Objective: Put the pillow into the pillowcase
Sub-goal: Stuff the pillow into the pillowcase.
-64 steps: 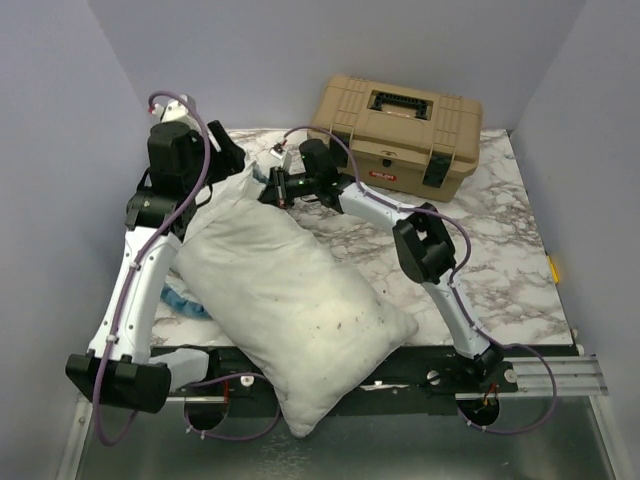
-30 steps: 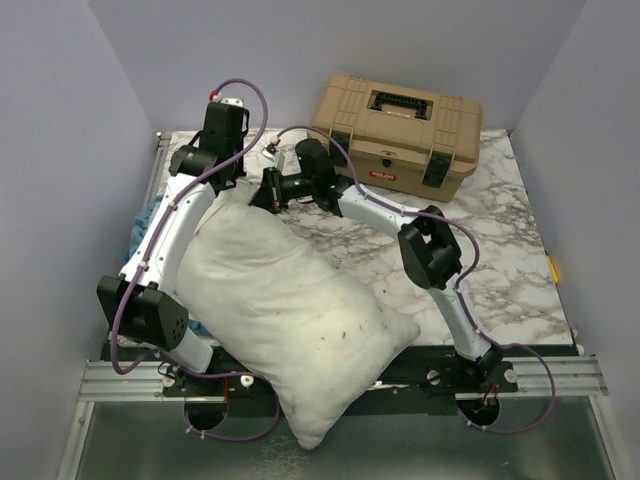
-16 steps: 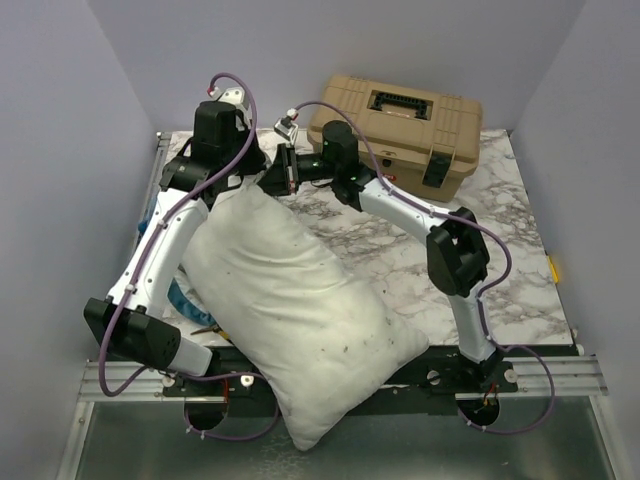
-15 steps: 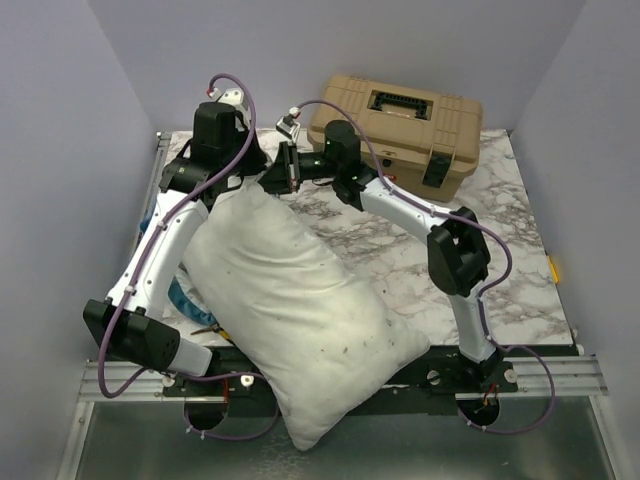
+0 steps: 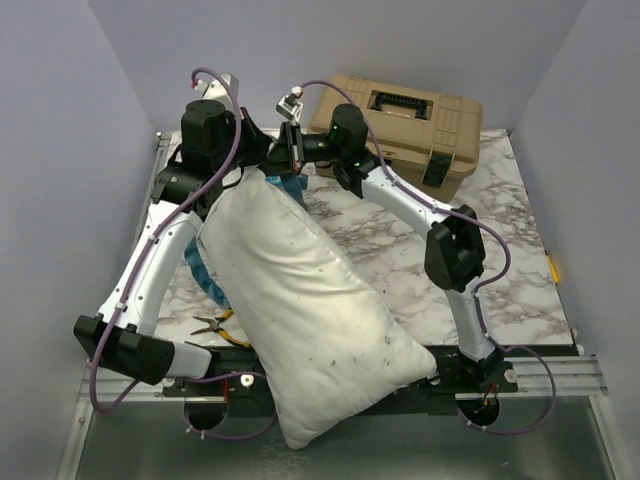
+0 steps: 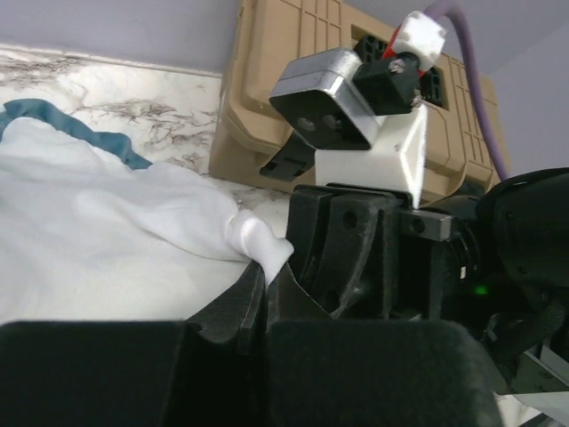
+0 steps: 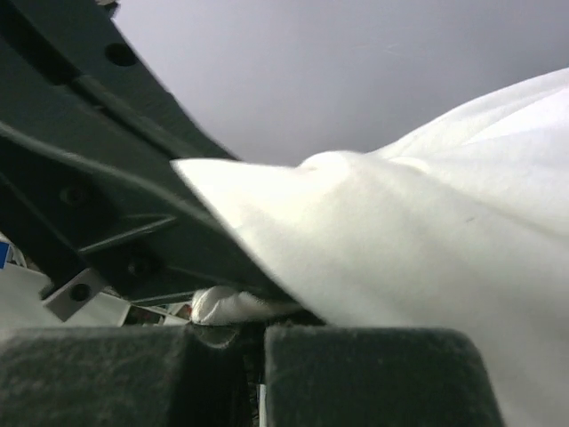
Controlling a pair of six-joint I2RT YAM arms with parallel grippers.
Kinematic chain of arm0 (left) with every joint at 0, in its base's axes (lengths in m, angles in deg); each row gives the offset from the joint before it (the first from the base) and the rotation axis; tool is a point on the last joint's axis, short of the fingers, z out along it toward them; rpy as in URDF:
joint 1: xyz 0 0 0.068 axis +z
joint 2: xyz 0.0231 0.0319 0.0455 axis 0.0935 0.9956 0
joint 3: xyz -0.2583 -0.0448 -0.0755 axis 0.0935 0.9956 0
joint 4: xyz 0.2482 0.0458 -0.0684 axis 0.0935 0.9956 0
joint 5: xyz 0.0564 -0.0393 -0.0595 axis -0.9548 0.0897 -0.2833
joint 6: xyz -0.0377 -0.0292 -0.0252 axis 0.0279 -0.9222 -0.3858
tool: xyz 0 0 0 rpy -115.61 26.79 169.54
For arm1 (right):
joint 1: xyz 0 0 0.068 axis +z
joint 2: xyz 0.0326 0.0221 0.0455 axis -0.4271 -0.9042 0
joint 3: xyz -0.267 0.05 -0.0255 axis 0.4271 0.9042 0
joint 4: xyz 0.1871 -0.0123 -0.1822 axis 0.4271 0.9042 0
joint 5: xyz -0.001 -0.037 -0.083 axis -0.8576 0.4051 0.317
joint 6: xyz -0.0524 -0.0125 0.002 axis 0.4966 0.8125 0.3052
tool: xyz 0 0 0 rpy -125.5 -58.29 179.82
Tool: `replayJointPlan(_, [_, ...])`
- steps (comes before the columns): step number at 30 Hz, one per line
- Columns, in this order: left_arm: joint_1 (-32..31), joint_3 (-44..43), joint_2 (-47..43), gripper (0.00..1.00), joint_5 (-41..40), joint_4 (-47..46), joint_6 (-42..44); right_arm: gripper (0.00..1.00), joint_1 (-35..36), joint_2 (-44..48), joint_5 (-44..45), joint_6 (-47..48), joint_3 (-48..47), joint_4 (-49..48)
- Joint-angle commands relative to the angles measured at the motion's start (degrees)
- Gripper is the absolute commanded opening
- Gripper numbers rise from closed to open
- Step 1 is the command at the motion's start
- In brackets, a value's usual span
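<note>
The pillow (image 5: pixel 305 310) lies slantwise across the table (image 5: pixel 500 250), its far corner up at 11 o'clock and its near end hanging over the table's front edge at 6 o'clock. Both grippers meet at that far corner. The left gripper (image 6: pixel 264 283) has its fingers closed on a small nub of the pillow's white cloth. The right gripper (image 7: pixel 258 342), facing it from the 3 o'clock side, is likewise closed on a fold of the same corner. The pillowcase (image 5: pixel 208 272) shows only as blue fabric peeking out from under the pillow's left flank at 9 o'clock, and again just beside the held corner. Pliers (image 5: pixel 215 325) lie at 8 o'clock, near the pillow. A toolbox (image 5: pixel 400 120) stands at 1 o'clock.
</note>
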Motion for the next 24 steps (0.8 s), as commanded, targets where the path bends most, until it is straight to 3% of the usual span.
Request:
replayJointPlan(1, [-3.91,-5.09,1.01,0.00,13.95,-4.24,-5.62,0.00,1.59,0.72,4.18,0.68,1.67,0.98])
replayJointPlan(8, [-5.97,-12.18,2.81,0.00,19.45,-5.19,-11.27,0.00,1.18,-0.30,7.71,4.44,1.66,8.14])
replayJointPlan(14, [-7.18,-7.68,-0.84,0.00,20.53,-5.76,-16.40,0.00,-0.78,-2.31,14.13,4.36,-1.89,10.69])
replayJointPlan(20, [-7.98,4.53,-7.05,0.00,15.45,-5.05,-17.20,0.00,-2.42,-3.14,16.47,-6.98,0.06,-2.17])
replayJointPlan(24, [-7.96,10.25,-11.89,0.00,6.07,0.00,-14.78,0.01,-5.46,-1.13,16.95,-12.61,6.43,-10.78])
